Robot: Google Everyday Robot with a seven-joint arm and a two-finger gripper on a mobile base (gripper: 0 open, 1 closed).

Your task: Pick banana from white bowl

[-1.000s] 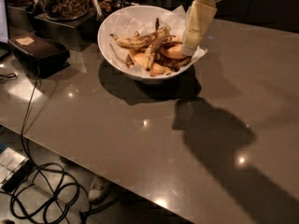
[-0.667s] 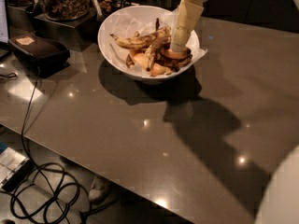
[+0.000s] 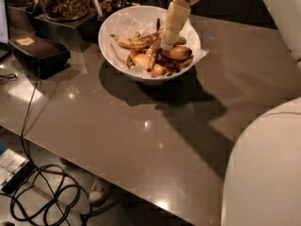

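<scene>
The white bowl (image 3: 117, 41) stands at the back of the grey counter, lined with crinkled white paper. It holds several bananas. The long slim banana (image 3: 152, 55) with dark brown blotches lies near the bowl's middle, running from back to front. A lighter slim speckled banana (image 3: 133, 42) lies to its left, and plumper yellow-orange bananas (image 3: 177, 53) lie to its right. My gripper (image 3: 167, 44) reaches down from above into the bowl, its tip right beside the blotched banana's upper right side. I cannot tell whether it touches it.
A black box (image 3: 40, 51) with a cable sits left of the bowl. Containers of nuts (image 3: 61, 1) stand behind it. My white arm body (image 3: 263, 168) fills the lower right. Cables (image 3: 42, 192) lie on the floor past the counter's front edge.
My gripper has moved left from the bowl's right rim to over its middle and lower among the bananas. My white arm body has come into view at lower right.
</scene>
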